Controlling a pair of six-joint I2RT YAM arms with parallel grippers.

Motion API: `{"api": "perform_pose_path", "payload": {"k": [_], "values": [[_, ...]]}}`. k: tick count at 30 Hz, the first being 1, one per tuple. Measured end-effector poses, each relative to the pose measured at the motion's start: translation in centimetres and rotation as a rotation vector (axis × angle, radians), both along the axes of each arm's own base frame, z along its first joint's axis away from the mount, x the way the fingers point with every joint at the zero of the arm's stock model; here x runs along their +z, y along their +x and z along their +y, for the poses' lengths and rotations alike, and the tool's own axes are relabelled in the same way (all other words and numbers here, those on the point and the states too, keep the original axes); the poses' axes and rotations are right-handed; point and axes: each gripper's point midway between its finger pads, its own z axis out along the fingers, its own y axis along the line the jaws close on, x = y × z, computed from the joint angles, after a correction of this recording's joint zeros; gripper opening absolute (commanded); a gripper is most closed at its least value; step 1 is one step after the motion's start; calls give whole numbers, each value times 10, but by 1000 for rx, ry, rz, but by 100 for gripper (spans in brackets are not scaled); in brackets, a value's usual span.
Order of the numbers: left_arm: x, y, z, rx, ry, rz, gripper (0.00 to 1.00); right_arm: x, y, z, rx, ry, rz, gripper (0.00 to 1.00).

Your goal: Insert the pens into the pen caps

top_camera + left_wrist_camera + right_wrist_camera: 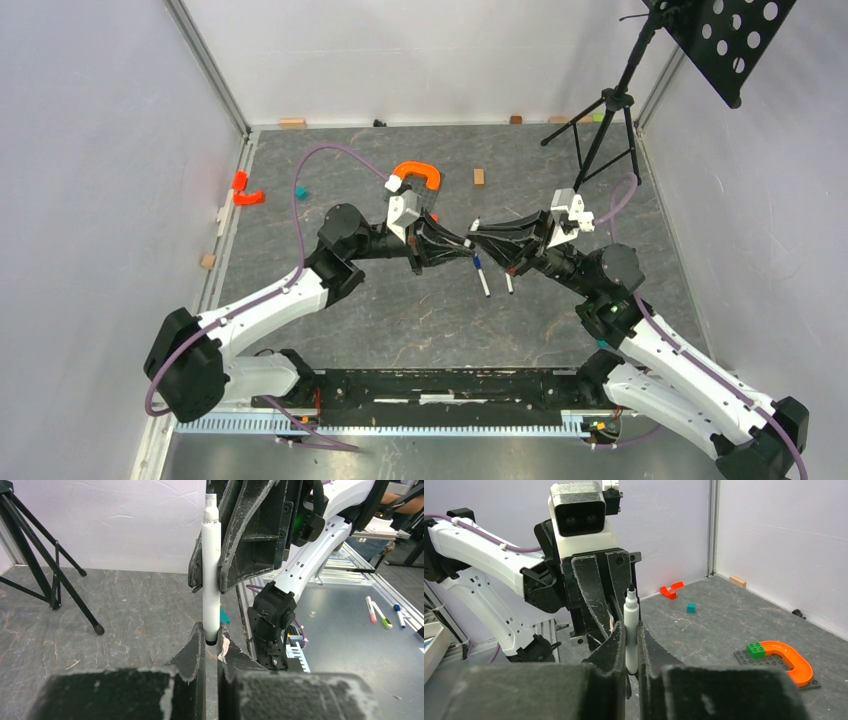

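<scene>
A white pen (211,555) stands upright between both grippers at the middle of the floor (475,224). My right gripper (631,640) is shut on its barrel (631,615), with the dark tip pointing up. My left gripper (211,637) faces it, and its fingertips (199,640) close round the pen's lower end. In the top view the left gripper (462,250) and right gripper (478,240) meet tip to tip. Two more white pens lie on the floor just below them, one with a blue end (482,276) and one with a dark end (509,284). I see no loose caps.
An orange curved piece on a black plate (418,175) lies just behind the left gripper, with a green brick (754,649) on the plate. A teal cube (300,192), a red piece (245,192) and a wooden block (479,177) lie around. A black tripod (605,120) stands at the back right.
</scene>
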Motion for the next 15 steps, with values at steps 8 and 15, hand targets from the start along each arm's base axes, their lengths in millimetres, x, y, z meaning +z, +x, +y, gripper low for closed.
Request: {"api": "perform_pose_path", "payload": {"k": [8,15], "values": [[-1,2,1,21,-9,-1,2,2,-1,0,4,14,-4,61],[7,-1,3,18,-42,-22,2,0,-5,0,22,34,-28,60]]}}
